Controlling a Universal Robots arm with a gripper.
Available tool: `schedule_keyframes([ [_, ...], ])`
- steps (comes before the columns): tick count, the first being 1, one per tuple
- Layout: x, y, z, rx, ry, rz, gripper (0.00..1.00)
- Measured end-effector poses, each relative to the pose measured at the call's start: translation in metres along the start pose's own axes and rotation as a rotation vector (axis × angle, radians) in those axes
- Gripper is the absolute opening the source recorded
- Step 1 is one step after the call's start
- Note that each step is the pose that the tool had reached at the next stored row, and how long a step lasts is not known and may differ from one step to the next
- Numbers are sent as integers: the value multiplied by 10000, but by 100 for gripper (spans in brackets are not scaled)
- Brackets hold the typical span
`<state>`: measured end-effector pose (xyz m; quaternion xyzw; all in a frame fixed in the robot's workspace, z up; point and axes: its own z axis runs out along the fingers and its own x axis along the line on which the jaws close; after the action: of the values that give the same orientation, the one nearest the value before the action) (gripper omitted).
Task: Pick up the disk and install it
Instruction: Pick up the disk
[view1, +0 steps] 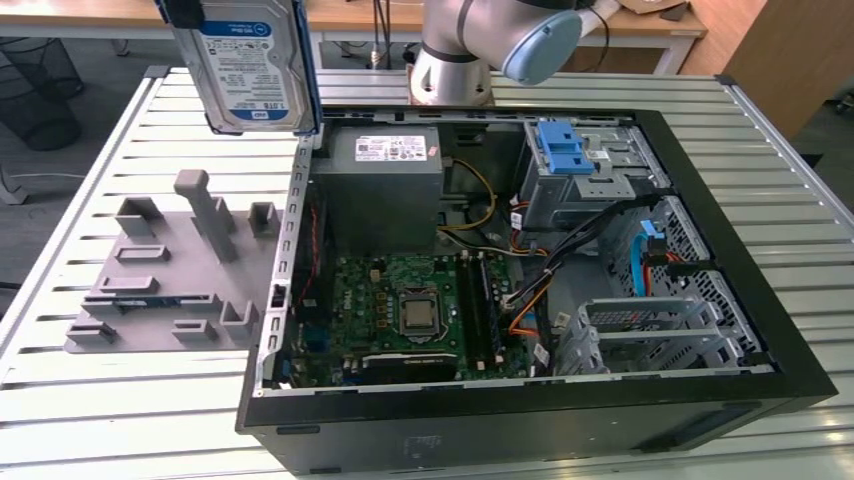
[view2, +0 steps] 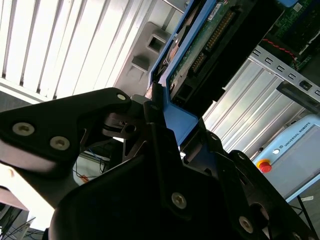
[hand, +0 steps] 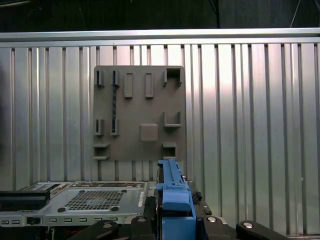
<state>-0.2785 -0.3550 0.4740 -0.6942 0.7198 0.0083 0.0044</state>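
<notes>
Silver disk (view1: 247, 70) hangs high by the far-left corner of the case (view1: 534, 405) | gripper (view2: 157, 107) clamped on its blue-framed edge | risk: narrow grip slips, disk drops onto table or case edge.

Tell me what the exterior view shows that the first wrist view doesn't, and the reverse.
Exterior view: the disk's labelled face, held upright in the air, plus the motherboard and power supply inside the open computer case. First wrist view: the gripper clamped on the disk's blue carrier edge. Both: the disk, the grey fixture plate and the slatted table.
</notes>
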Motion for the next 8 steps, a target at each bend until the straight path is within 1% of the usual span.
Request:
schedule_keyframes([
  [8, 13, 0, 0, 0, 1, 0, 36],
])
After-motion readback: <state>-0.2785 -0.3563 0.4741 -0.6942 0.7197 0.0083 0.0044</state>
